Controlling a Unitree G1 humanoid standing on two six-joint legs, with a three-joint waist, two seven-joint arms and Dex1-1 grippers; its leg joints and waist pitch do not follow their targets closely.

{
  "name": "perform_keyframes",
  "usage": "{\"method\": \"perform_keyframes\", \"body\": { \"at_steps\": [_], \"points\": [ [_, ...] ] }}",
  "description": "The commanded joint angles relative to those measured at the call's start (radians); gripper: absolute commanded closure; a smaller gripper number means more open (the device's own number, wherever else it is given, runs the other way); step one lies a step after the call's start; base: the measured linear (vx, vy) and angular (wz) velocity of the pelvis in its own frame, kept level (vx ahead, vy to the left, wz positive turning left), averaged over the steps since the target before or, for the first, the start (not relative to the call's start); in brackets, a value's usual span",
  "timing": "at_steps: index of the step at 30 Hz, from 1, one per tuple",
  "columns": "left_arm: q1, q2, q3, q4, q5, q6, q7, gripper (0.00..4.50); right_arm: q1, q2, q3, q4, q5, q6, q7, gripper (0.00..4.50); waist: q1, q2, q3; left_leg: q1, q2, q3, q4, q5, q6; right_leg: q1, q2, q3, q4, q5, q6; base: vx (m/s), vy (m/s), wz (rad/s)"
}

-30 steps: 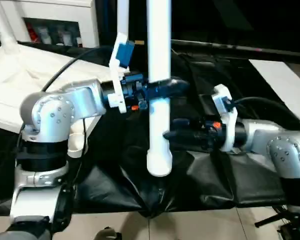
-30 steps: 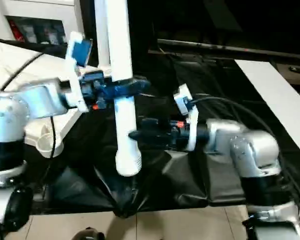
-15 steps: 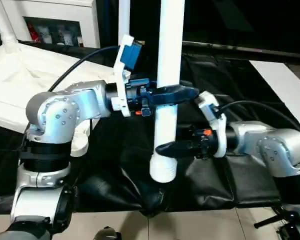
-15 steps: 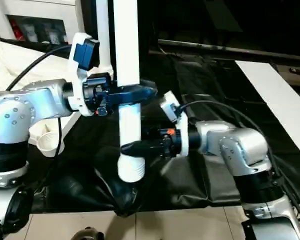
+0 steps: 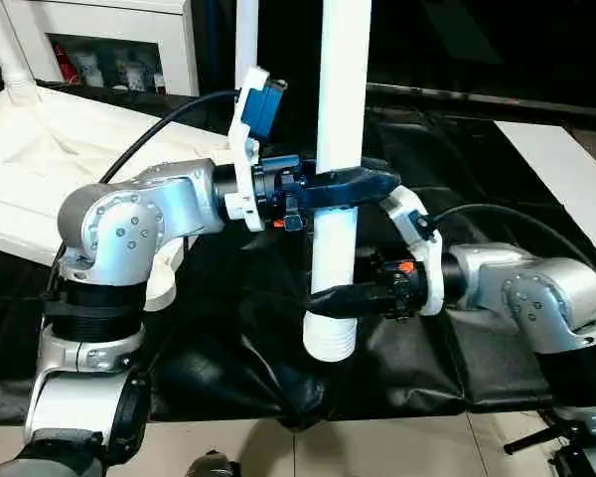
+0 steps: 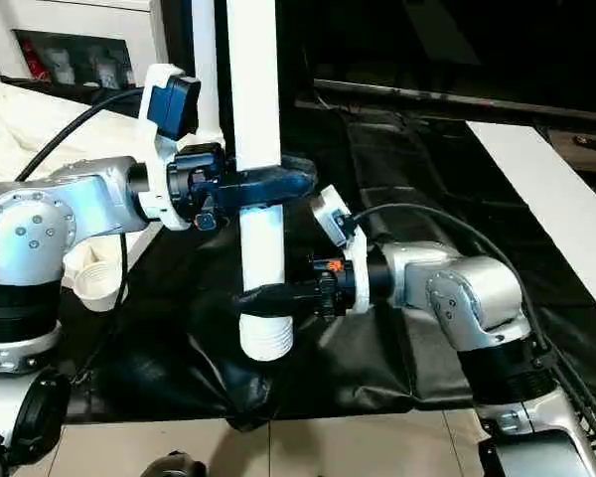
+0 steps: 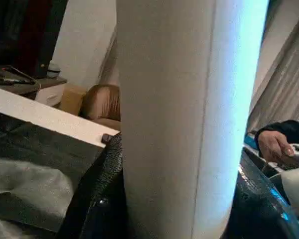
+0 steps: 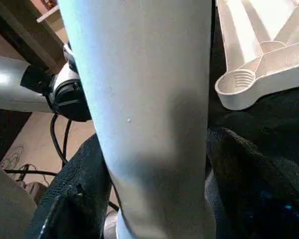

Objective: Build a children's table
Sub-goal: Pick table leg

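A white tapered table leg stands upright in the air over the black cloth, its ribbed end pointing down. My left gripper is shut on the leg's middle. My right gripper is shut on the same leg lower down, just above the ribbed end, with one finger on each side. The white table top lies upside down at the left, a round corner socket beside my left elbow. One leg stands in a far socket, and another leg rises behind my left wrist.
Black cloth covers the work surface down to the tiled floor. A flat white board lies at the right. A white cabinet with glass doors stands behind the top. A person's hand holds a controller in the background.
The left gripper carried the leg a little to the right. The right gripper moved in from the right and its fingers came around the leg's lower part.
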Motion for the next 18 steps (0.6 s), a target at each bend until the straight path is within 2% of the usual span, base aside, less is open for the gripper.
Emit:
{"method": "perform_keyframes", "body": {
  "at_steps": [1,2,7,9,17,18],
  "points": [
    [-0.030,-0.015,-0.014,-0.003,-0.012,-0.016,-0.009,2.68,-0.006,-0.003,0.008,0.004,-0.011,-0.010,0.004,1.55,0.004,-0.002,-0.076,0.027,0.081,-0.037,-0.071,-0.038,-0.025,0.044,-0.096,0.059,-0.061,-0.076,-0.238,0.000,0.000,0.00],
    [-0.031,-0.016,-0.014,-0.002,-0.012,-0.017,-0.008,2.68,-0.006,-0.002,0.008,0.005,-0.011,-0.011,0.006,1.82,0.004,-0.004,-0.076,0.027,0.081,-0.037,-0.071,-0.037,-0.026,0.044,-0.096,0.059,-0.060,-0.076,-0.237,0.000,0.000,0.00],
    [-0.031,-0.020,-0.015,0.001,-0.009,-0.022,-0.006,2.68,-0.010,0.001,0.007,0.011,-0.010,-0.011,0.013,2.08,0.005,-0.005,-0.076,0.028,0.081,-0.037,-0.071,-0.036,-0.023,0.045,-0.097,0.059,-0.060,-0.076,-0.235,0.000,0.000,0.00],
    [-0.027,-0.019,-0.017,-0.004,-0.012,-0.021,-0.008,2.68,-0.011,0.001,0.006,0.012,-0.010,-0.012,0.013,2.32,0.005,-0.004,-0.076,0.027,0.081,-0.037,-0.071,-0.038,-0.025,0.044,-0.097,0.059,-0.060,-0.079,-0.236,0.000,0.000,0.00],
    [-0.020,-0.010,-0.044,-0.016,0.010,-0.040,-0.015,2.68,-0.011,0.004,0.007,0.013,-0.011,-0.025,0.019,2.49,0.005,-0.003,-0.078,0.027,0.081,-0.037,-0.070,-0.031,-0.024,0.045,-0.096,0.059,-0.058,-0.059,-0.237,0.000,0.000,0.00],
    [-0.020,-0.011,-0.043,-0.015,0.009,-0.038,-0.013,2.33,-0.011,0.004,0.007,0.013,-0.011,-0.026,0.018,2.50,0.004,-0.003,-0.078,0.028,0.081,-0.037,-0.070,-0.031,-0.024,0.045,-0.096,0.058,-0.057,-0.057,-0.239,0.000,0.000,0.00]
  ]
}}
